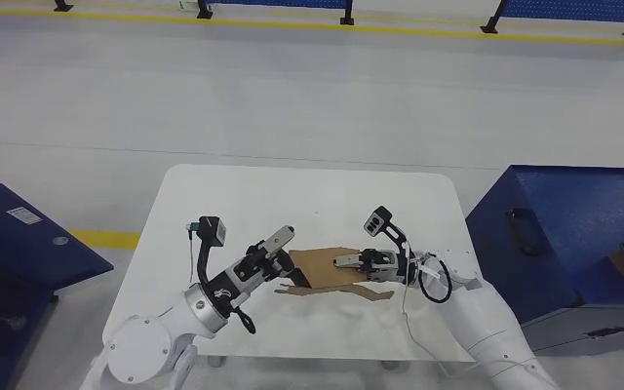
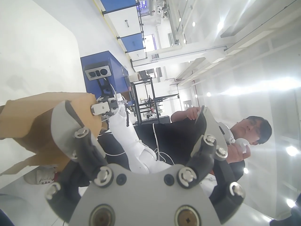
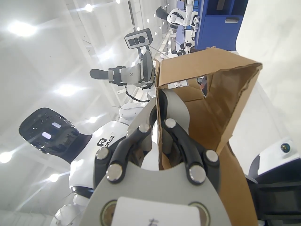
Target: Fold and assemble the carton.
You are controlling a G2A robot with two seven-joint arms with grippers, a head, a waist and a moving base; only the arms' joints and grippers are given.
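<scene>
White table (image 1: 244, 205) with carton (image 1: 317, 265), pale floor (image 1: 292, 97), blue cabinets (image 1: 556, 234) nearby

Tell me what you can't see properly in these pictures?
Top view: the carton has folds too small to read.
Left wrist view: a finger of the left tool covers part of the carton; touching or not, unclear.
Right wrist view: a finger of the right tool hides part of the carton's inside.

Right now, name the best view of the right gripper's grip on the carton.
Right wrist view: the right gripper pinches an edge of the carton up close. The top view shows both from above; the left wrist view, from farther off.
</scene>
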